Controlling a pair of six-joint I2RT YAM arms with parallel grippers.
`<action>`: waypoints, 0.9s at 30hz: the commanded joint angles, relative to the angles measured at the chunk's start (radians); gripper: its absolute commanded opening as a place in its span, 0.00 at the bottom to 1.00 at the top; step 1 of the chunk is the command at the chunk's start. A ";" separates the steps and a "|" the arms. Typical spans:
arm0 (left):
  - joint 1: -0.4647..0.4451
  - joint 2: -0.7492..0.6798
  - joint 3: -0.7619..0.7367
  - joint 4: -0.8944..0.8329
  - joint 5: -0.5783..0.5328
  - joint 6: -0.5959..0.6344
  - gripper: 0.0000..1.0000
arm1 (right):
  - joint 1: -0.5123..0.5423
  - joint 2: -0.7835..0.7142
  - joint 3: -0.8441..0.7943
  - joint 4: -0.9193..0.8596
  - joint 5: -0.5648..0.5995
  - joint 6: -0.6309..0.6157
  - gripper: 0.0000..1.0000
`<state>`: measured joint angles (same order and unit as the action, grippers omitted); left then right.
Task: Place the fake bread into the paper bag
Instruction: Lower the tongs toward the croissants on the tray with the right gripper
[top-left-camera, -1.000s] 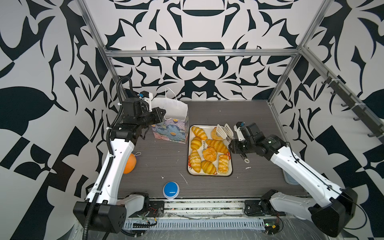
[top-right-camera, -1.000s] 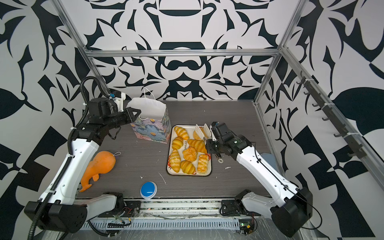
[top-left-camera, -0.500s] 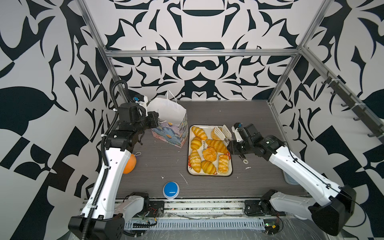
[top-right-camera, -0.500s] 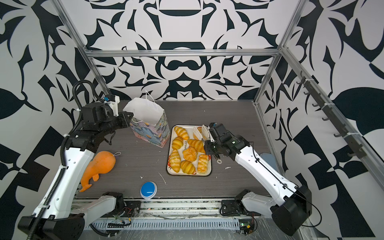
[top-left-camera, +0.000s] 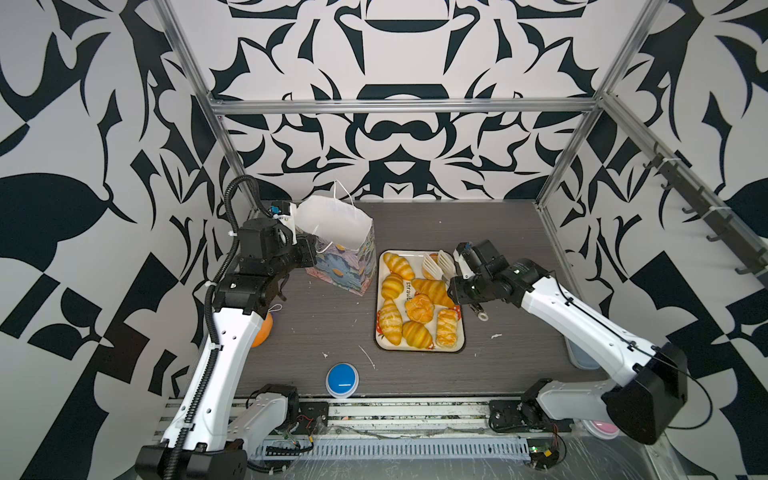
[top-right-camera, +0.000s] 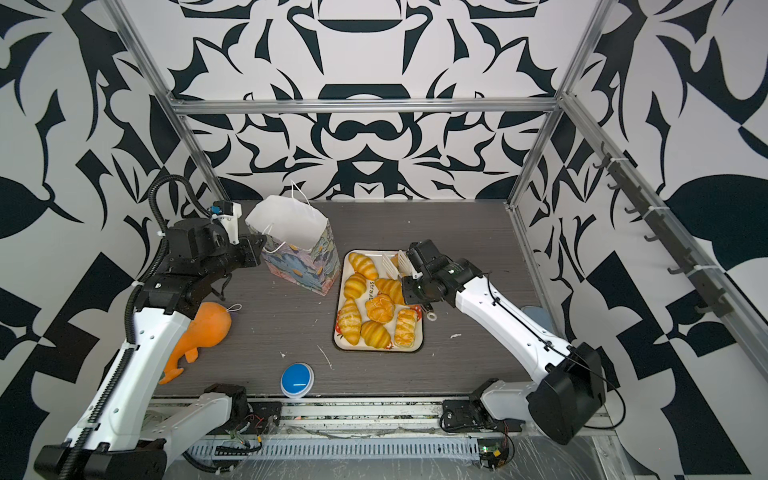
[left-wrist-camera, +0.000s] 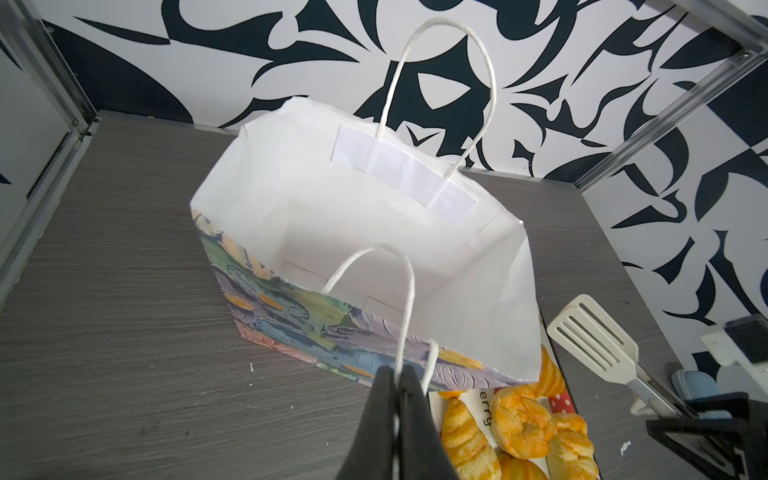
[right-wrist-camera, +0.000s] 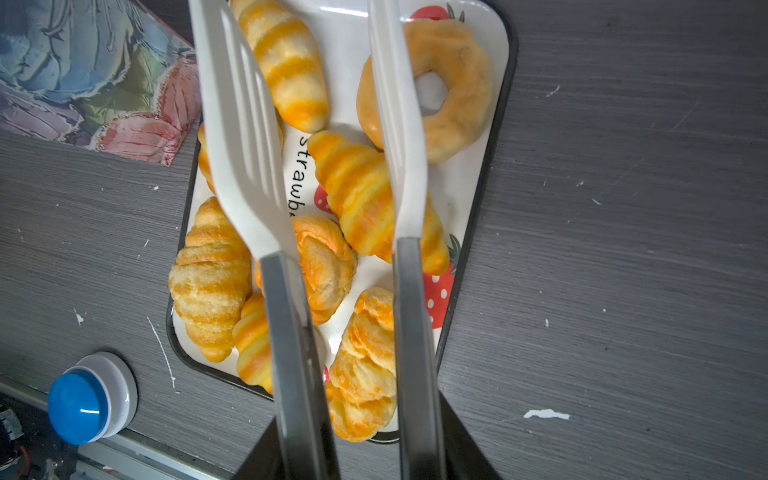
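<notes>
Left claw pinches cord handle, holding paper bag open. Right claw grips tongs, blades apart over croissant: squeeze gently, lift level.

I have the glossy golden toy pastries on the white rectangular tray mid-table. From that tray the tall flower-printed paper bag stands just beside, at ten o'clock; the round blue button near, at seven; the orange plush toy well apart, at nine. White slotted tongs hang over its one o'clock corner.
</notes>
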<state>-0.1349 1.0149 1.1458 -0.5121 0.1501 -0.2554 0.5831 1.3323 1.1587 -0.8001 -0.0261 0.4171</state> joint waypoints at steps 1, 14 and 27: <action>0.005 -0.040 -0.019 0.039 0.011 0.015 0.08 | 0.013 0.042 0.093 0.008 -0.015 -0.055 0.45; 0.003 -0.042 -0.023 0.042 0.047 0.031 0.08 | 0.027 0.271 0.260 -0.007 -0.046 -0.128 0.46; 0.004 -0.046 -0.027 0.041 0.048 0.039 0.08 | 0.028 0.425 0.348 -0.018 -0.023 -0.171 0.53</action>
<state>-0.1349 0.9768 1.1336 -0.4828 0.1871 -0.2295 0.6048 1.7626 1.4544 -0.8146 -0.0631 0.2680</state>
